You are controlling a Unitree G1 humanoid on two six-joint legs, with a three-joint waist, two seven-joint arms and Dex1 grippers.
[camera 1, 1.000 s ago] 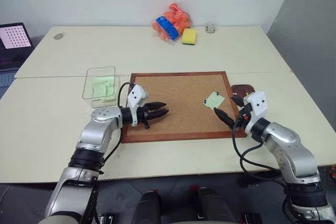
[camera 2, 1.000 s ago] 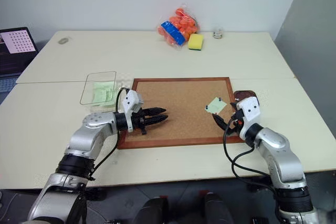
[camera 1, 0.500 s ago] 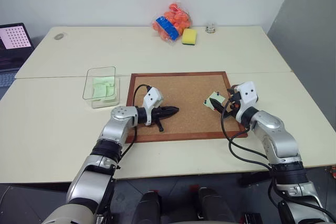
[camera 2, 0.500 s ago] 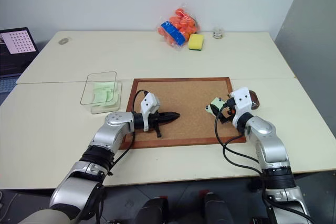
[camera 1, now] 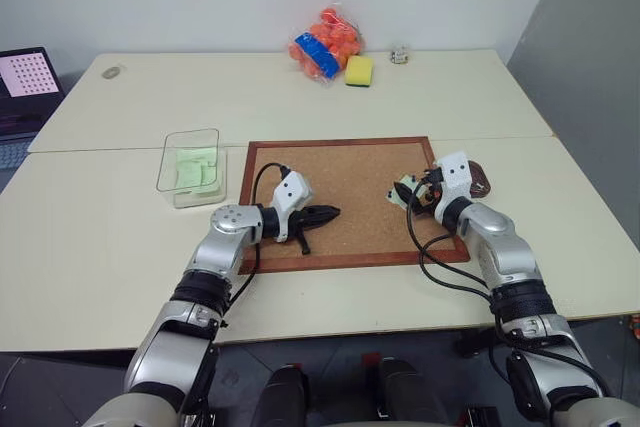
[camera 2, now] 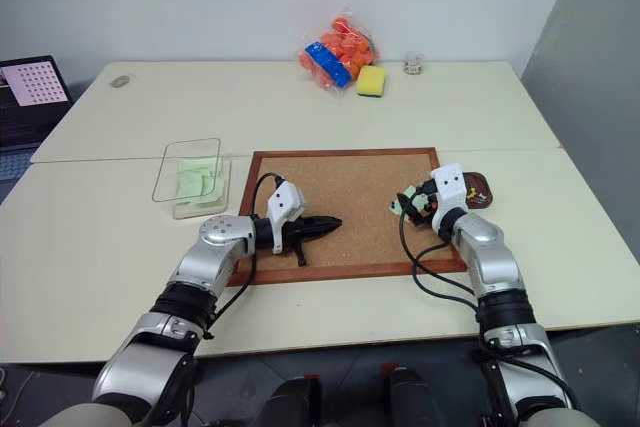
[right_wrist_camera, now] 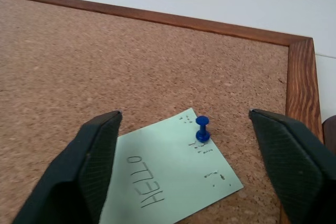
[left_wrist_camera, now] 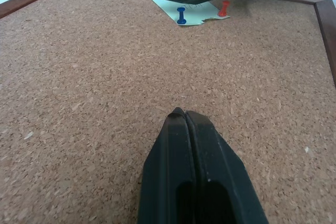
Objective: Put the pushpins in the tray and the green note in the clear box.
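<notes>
The green note (right_wrist_camera: 168,182), with HELLO written on it, lies pinned near the right edge of the corkboard (camera 1: 345,162). A blue pushpin (right_wrist_camera: 202,128) stands in one corner of it. In the left wrist view a red pushpin (left_wrist_camera: 223,9) and a blue pushpin (left_wrist_camera: 181,15) show on the note. My right gripper (right_wrist_camera: 185,115) hovers open over the note, one finger on each side of the blue pin. My left gripper (camera 1: 325,214) is shut and empty over the board's middle. The tray (camera 2: 484,179) sits behind my right wrist. The clear box (camera 1: 193,132) stands left of the board with green notes inside.
At the table's far side lie a bag of orange items (camera 1: 325,39), a yellow sponge (camera 1: 359,69) and a small jar (camera 1: 400,53). A laptop (camera 1: 25,77) sits at the far left. The corkboard's raised wooden frame (camera 1: 350,259) runs below both grippers.
My right gripper has moved forward from the board's right edge to over the green note. My left gripper has shut and shifted a little toward the board's middle.
</notes>
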